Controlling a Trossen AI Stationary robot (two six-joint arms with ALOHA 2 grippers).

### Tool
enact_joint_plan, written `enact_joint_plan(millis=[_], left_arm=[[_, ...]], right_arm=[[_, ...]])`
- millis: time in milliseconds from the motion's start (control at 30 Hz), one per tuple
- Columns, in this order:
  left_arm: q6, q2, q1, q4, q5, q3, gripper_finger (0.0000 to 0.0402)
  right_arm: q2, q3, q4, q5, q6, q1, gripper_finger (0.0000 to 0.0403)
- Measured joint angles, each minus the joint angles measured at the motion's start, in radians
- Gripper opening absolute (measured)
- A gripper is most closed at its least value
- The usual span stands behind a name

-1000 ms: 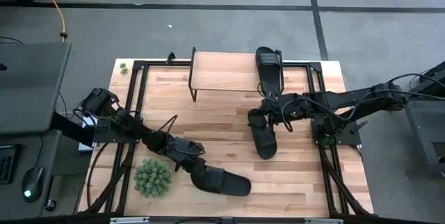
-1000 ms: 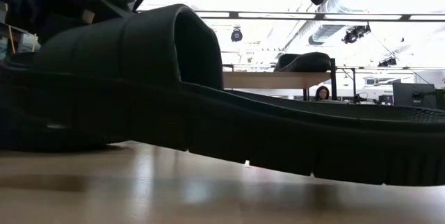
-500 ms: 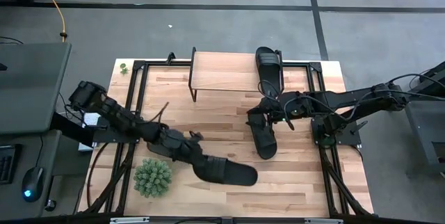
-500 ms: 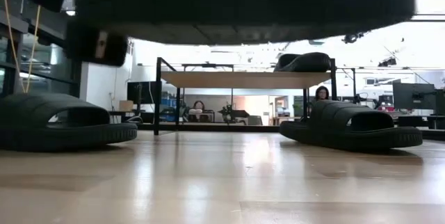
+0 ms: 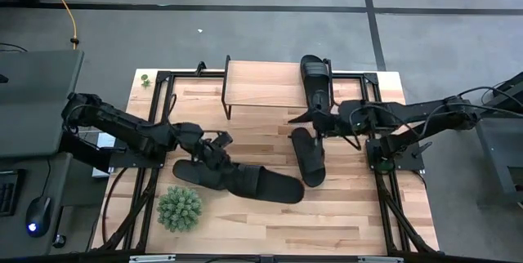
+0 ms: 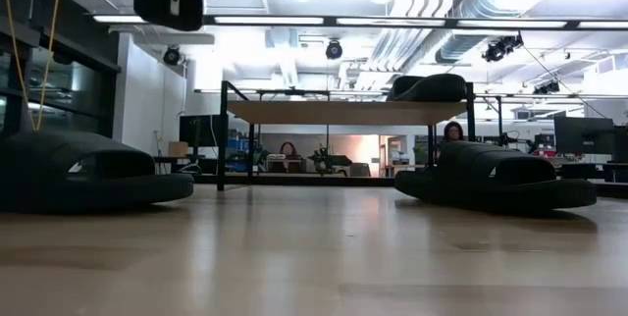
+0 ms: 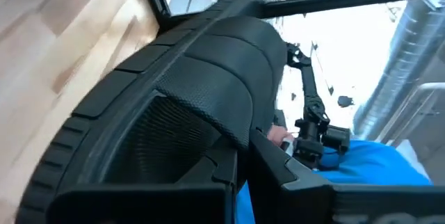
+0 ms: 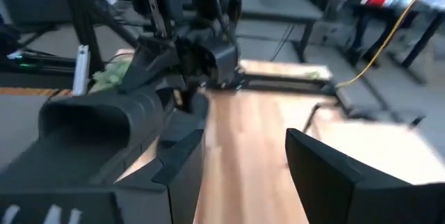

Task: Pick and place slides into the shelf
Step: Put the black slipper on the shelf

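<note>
My left gripper (image 5: 219, 150) is clamped on one sandal (image 5: 265, 184), holding it off the tabletop (image 5: 343, 214) with its long axis across the table, heel toward my right side; half a second ago it hung lower and nearer the front edge. Another sandal (image 5: 194, 172) lies beneath my left arm. Past the middle, a sandal (image 5: 310, 158) lies lengthwise on the table. My right gripper (image 5: 320, 118), fingers spread, has left that sandal and moved toward the shelf (image 5: 263, 84), where a sandal (image 5: 315, 78) rests lengthwise.
</note>
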Motion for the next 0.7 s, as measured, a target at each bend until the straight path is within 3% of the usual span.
enact_joint_plan(millis=[167, 333, 500, 700], left_arm=[[0.012, -0.013, 0.066, -0.038, 0.094, 0.064, 0.0007], [0.134, -0.003, 0.127, -0.268, 0.214, 0.221, 0.0007], [0.251, -0.003, 0.199, -0.498, 0.256, 0.372, 0.0007], [0.289, -0.003, 0.286, -0.552, 0.301, 0.454, 0.0007]], right_arm=[[0.024, 0.111, -0.075, 0.028, -0.099, 0.000, 0.0193], [0.078, 0.216, -0.149, 0.034, -0.167, 0.005, 0.0193], [0.154, 0.337, -0.239, 0.042, -0.235, 0.035, 0.0193], [0.261, 0.484, -0.345, 0.070, -0.303, 0.074, 0.0207]])
